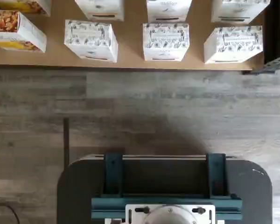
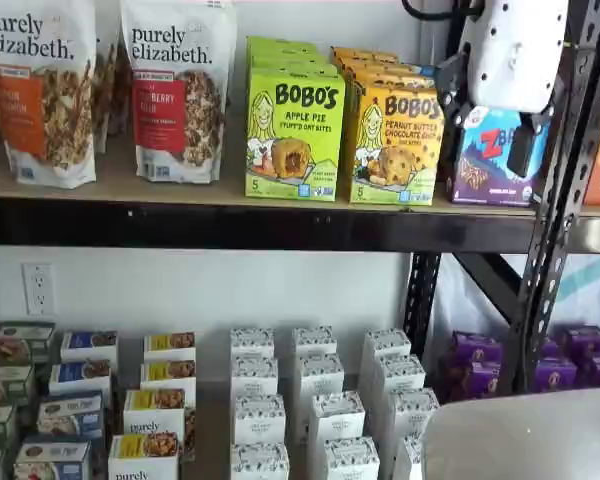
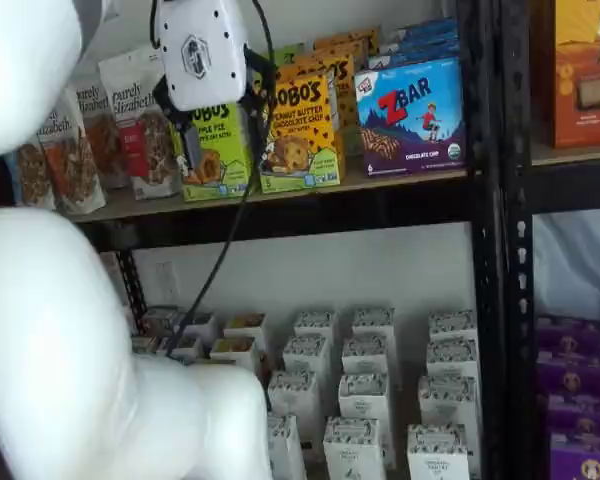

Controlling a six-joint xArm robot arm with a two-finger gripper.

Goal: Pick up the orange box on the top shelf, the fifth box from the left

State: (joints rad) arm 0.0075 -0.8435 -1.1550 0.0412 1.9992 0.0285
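Observation:
The orange box (image 2: 395, 140) stands upright on the top shelf (image 2: 230, 226), between a lime-green box and a blue box; more boxes of its kind stand in a row behind it. It also shows in a shelf view (image 3: 300, 128) on the same shelf (image 3: 280, 212). My gripper (image 2: 525, 150) hangs from the upper edge, level with the top-shelf goods and apart from them. In a shelf view my gripper (image 3: 186, 142) overlaps the lime-green box. Only its white body and dark finger parts show; an open gap but no held box is visible between the fingers. The wrist view shows the fingers but not the orange box.
A lime-green Apple Pie box (image 2: 293, 135) stands left of the orange box, a blue ZBar box (image 2: 485, 165) right of it, and granola bags (image 2: 180, 90) further left. Black uprights (image 2: 555, 210) stand at the right. White cartons (image 1: 165, 42) fill the lower level. My white arm (image 3: 60, 350) fills the left foreground.

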